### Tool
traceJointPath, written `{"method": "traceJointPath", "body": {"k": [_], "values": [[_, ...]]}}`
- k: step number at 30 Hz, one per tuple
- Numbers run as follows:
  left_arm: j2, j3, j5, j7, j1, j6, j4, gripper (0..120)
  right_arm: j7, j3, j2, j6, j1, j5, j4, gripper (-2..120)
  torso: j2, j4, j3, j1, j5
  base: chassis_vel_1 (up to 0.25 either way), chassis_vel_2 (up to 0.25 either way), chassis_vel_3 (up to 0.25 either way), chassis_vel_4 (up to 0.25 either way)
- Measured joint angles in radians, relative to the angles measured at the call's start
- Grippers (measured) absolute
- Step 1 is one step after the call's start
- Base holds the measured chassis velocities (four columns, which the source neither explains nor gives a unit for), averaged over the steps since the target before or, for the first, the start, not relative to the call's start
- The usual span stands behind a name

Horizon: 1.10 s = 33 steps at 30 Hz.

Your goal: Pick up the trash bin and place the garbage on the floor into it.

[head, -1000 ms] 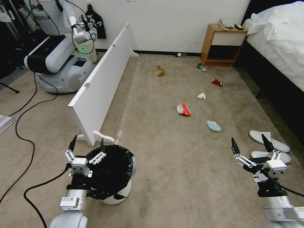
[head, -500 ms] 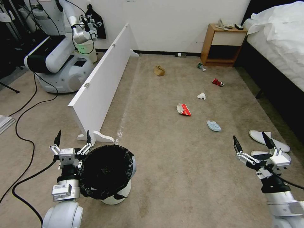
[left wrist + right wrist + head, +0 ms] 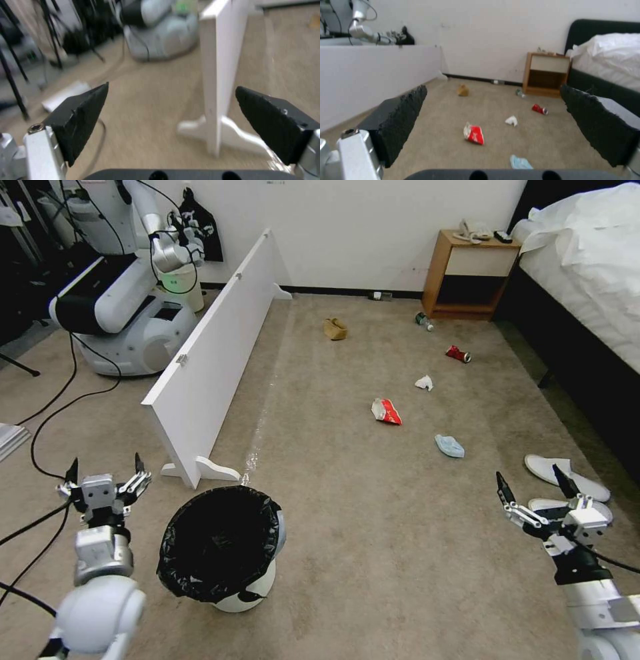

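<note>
The trash bin [image 3: 223, 547], white with a black bag over its rim, stands upright on the floor [image 3: 373, 527] at the near left. My left gripper [image 3: 105, 468] hovers open to the left of it, apart from the rim, fingers empty [image 3: 172, 86]. My right gripper [image 3: 529, 478] is open at the near right, just above the white slippers [image 3: 567, 477]. Garbage lies ahead: blue mask [image 3: 450, 445], red packet [image 3: 387, 411], tissue [image 3: 425, 382], red can [image 3: 458, 354], bottle [image 3: 421, 320], brown bag [image 3: 335, 328]. The right wrist view shows the packet [image 3: 474, 131], tissue [image 3: 511, 120] and can [image 3: 539, 109].
A long white panel [image 3: 213, 360] stands on edge left of the bin, its foot close by [image 3: 213, 125]. Another robot [image 3: 120, 307] and cables [image 3: 47, 447] are at far left. A wooden nightstand [image 3: 470, 273] and a bed [image 3: 587, 267] line the right.
My left gripper has swung left, from over the bin's rim to a spot clear of the bin. The right gripper has shifted slightly lower and to the right.
</note>
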Motion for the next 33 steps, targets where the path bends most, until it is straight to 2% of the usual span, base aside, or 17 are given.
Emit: {"method": "traceJointPath", "body": {"k": [1, 2, 3, 4, 5, 7, 8, 10, 11, 13, 17, 19, 23, 24, 26, 30, 33], "values": [[0.015, 0.002, -0.037, -0.005, -0.006, 0.027, -0.003, 100, 0.0, -0.001, 0.004, 0.0, -0.003, -0.007, -0.002, 100, 0.0, -0.0002, 0.0, 0.0, -0.0003, 0.0, 0.0, 0.0, 0.0], [0.048, 0.008, -0.1, -0.013, -0.023, 0.079, -0.004, 100, 0.0, -0.004, 0.01, 0.001, -0.008, -0.015, -0.006, 100, 0.0, -0.0005, 0.0, 0.0, 0.0001, 0.0, 0.0, 0.0, 0.0], [0.048, 0.008, -0.1, -0.013, -0.023, 0.079, -0.004, 100, 0.0, -0.004, 0.01, 0.001, -0.008, -0.015, -0.006, 100, 0.0, -0.0005, 0.0, 0.0, 0.0001, 0.0, 0.0, 0.0, 0.0], [0.077, 0.014, -0.149, -0.015, -0.04, 0.13, -0.002, 100, 0.0, -0.01, 0.016, 0.003, -0.011, -0.022, -0.011, 100, 0.0, -0.0005, 0.0, 0.0, 0.0001, 0.0, 0.0, 0.0, 0.0], [0.077, 0.014, -0.149, -0.015, -0.04, 0.13, -0.002, 100, 0.0, -0.01, 0.016, 0.003, -0.011, -0.022, -0.011, 100, 0.0, -0.0005, 0.0, 0.0, 0.0001, 0.0, 0.0, 0.0, 0.0], [0.11, 0.017, -0.214, -0.006, -0.054, 0.187, 0.008, 100, 0.0, -0.014, 0.025, 0.004, -0.013, -0.035, -0.014, 100, 0.0, -0.0004, 0.0, 0.0, 0.0, 0.0, 0.0, 0.0, 0.0], [0.11, 0.017, -0.214, -0.006, -0.054, 0.187, 0.008, 100, 0.0, -0.014, 0.025, 0.004, -0.013, -0.035, -0.014, 100, 0.0, -0.0004, 0.0, 0.0, 0.0, 0.0, 0.0, 0.0, 0.0], [0.143, 0.017, -0.316, 0.022, -0.055, 0.247, 0.011, 100, -0.001, -0.014, 0.036, 0.01, -0.02, -0.052, -0.014, 100, 0.0, -0.0001, 0.0, 0.0, 0.0, 0.0, 0.0, 0.0, 0.0], [0.143, 0.017, -0.316, 0.022, -0.055, 0.247, 0.011, 100, -0.001, -0.014, 0.036, 0.01, -0.02, -0.052, -0.014, 100, 0.0, -0.0001, 0.0, 0.0, 0.0, 0.0, 0.0, 0.0, 0.0], [0.159, 0.017, -0.374, 0.049, -0.056, 0.285, 0.013, 100, -0.006, -0.014, 0.045, 0.019, -0.03, -0.066, -0.016, 100, 0.0, -0.0002, 0.0, 0.0, 0.0, 0.0, 0.0, 0.0, 0.0], [0.179, 0.024, -0.389, 0.093, -0.064, 0.307, 0.027, 100, -0.014, -0.014, 0.053, 0.033, -0.039, -0.079, -0.019, 100, 0.0, -0.0002, 0.0, 0.0, 0.0002, 0.0, 0.0, 0.0, 0.0], [0.204, 0.037, -0.439, 0.127, -0.081, 0.35, 0.029, 100, -0.021, -0.016, 0.059, 0.044, -0.044, -0.088, -0.021, 100, 0.0, -0.0006, 0.0, 0.0, 0.0, 0.0, 0.0, 0.0, 0.0], [0.239, 0.042, -0.513, 0.101, -0.099, 0.418, 0.021, 100, -0.025, -0.02, 0.062, 0.049, -0.04, -0.094, -0.028, 100, 0.0, -0.0002, 0.0, 0.0, 0.0, 0.0, 0.0, 0.0, 0.0], [0.239, 0.042, -0.513, 0.101, -0.099, 0.418, 0.021, 100, -0.025, -0.02, 0.062, 0.049, -0.04, -0.094, -0.028, 100, 0.0, -0.0002, 0.0, 0.0, 0.0, 0.0, 0.0, 0.0, 0.0], [0.269, 0.039, -0.583, 0.089, -0.104, 0.429, 0.013, 100, -0.029, -0.022, 0.068, 0.052, -0.039, -0.101, -0.031, 100, 0.0, -0.0001, 0.0, 0.0, 0.0002, 0.0, 0.0, 0.0, 0.0], [0.287, 0.037, -0.617, 0.089, -0.114, 0.429, 0.013, 100, -0.032, -0.023, 0.074, 0.055, -0.041, -0.108, -0.031, 100, 0.0, -0.0001, 0.0, 0.0, 0.0002, 0.0, 0.0, 0.0, 0.0], [0.314, 0.051, -0.67, 0.085, -0.167, 0.429, 0.053, 100, -0.043, -0.026, 0.085, 0.064, -0.047, -0.122, -0.034, 100, 0.0, -0.0005, 0.0, 0.0, 0.0001, 0.0, 0.0, 0.0, 0.0]]}}
